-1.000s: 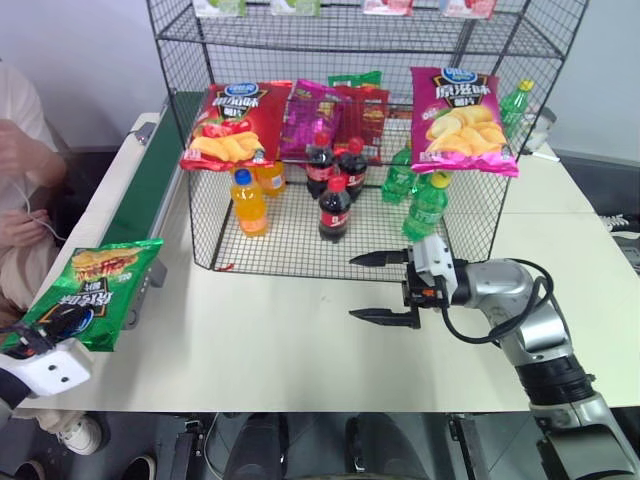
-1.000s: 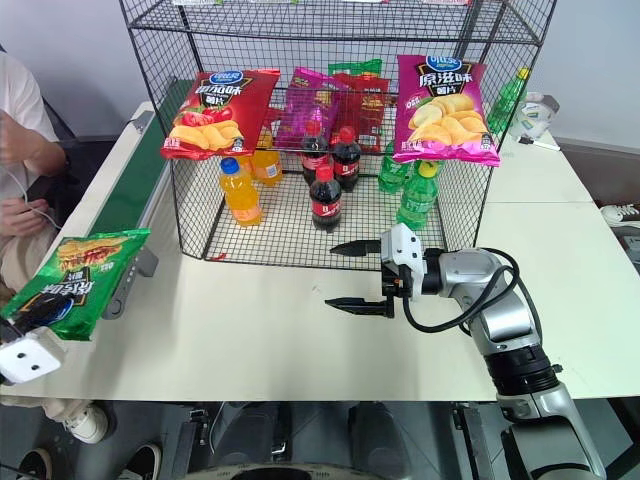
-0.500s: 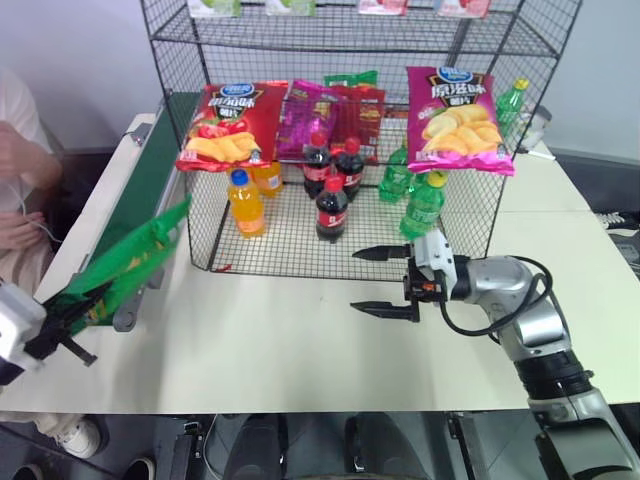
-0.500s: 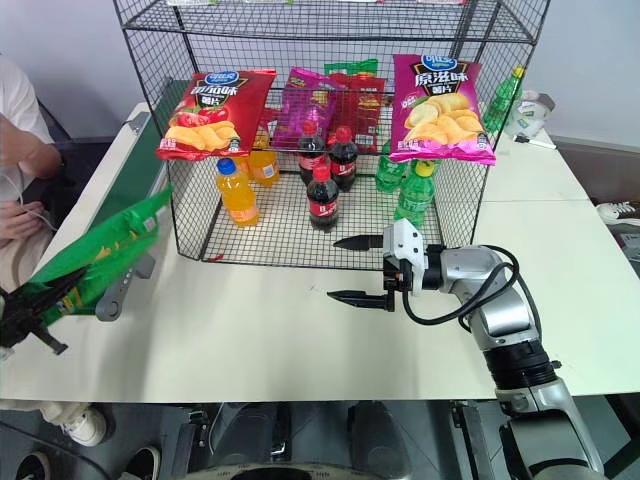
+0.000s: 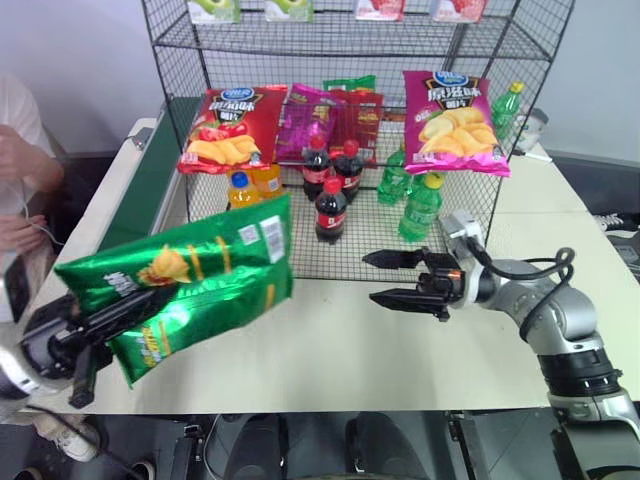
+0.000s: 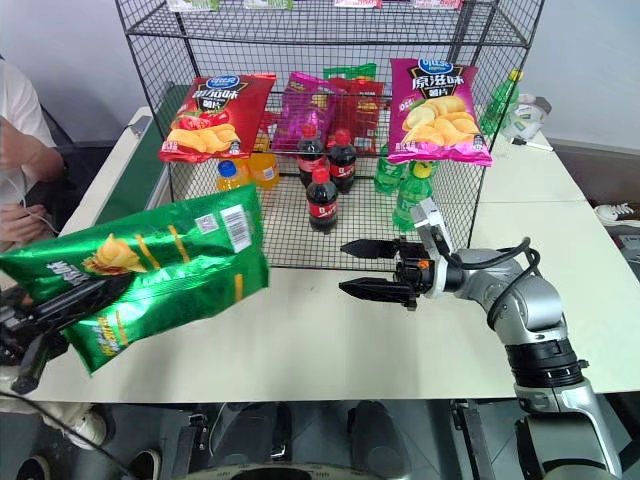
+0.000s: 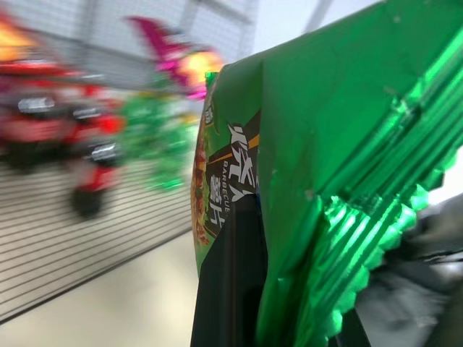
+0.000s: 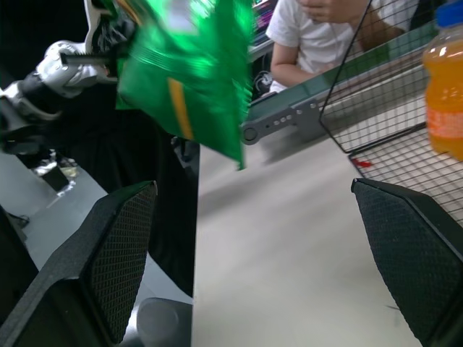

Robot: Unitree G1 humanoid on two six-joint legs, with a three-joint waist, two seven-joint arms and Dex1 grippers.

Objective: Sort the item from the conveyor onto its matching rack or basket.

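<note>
1. The left claw point(image 5: 85, 335) is clenched on the green crisp bag point(image 5: 190, 275), holding it in the air over the surface's point(image 5: 330, 350) near left edge.
2. The right claw point(image 5: 385, 278) is spread wide and empty, near the black wire rack point(image 5: 350, 140).
3. The conveyor point(image 5: 160, 170) runs along the far left.

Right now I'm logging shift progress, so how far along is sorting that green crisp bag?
Done: the green crisp bag is off the conveyor and in the air, above the table's near left edge. In hand: the left gripper is shut on one end of it; the right gripper waits open above the table, pointing toward the bag. Left: carrying it to the rack and placing it.
</note>
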